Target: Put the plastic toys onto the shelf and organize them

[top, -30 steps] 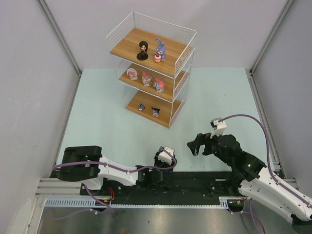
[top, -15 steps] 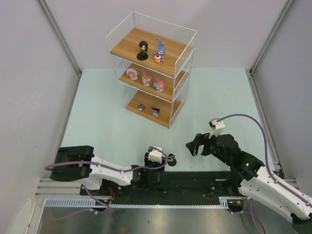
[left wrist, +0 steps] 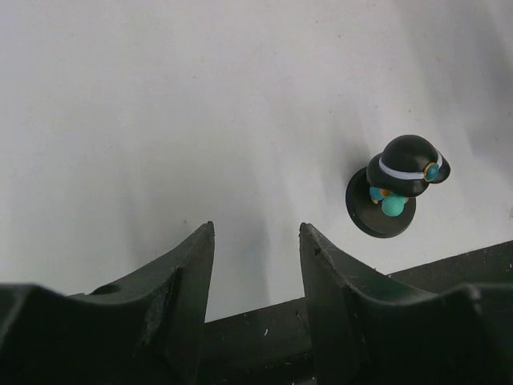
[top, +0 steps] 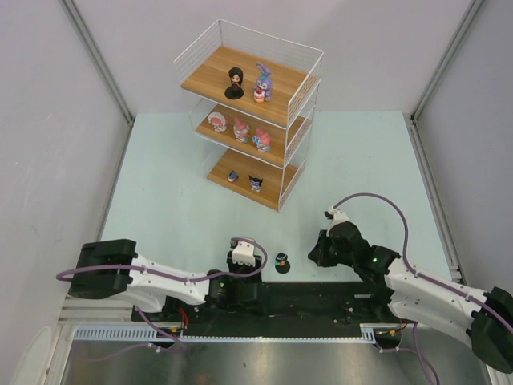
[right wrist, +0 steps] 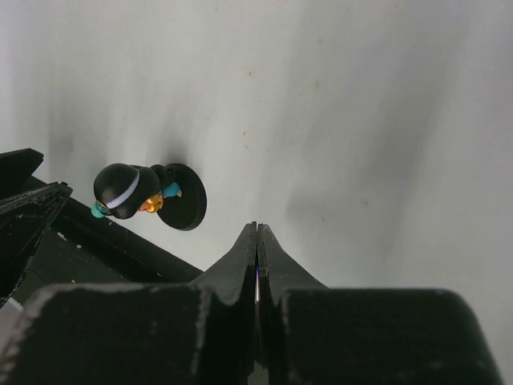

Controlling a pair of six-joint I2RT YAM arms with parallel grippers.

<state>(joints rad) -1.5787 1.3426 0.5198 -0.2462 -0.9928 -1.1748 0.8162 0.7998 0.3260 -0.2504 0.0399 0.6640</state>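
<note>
The small dark-haired plastic figurine on a round black base (top: 281, 262) appears to stand upright on the pale green table (top: 176, 208), just beside the black mounting strip (top: 321, 298) at the near edge and well apart from the three-tier white wire shelf with brown wooden boards (top: 210, 76), where several other toys already sit. It lies between the two arms. The left gripper (left wrist: 256, 233) has its jaws partly apart and holds nothing, with the figurine off to one side of its gap. The right gripper (right wrist: 256, 228) is pressed fully closed, also empty. With its big head on a small base, the toy would likely tip if closed fingers nudged it. Both arms reaching into this tight spot could also collide.
</note>
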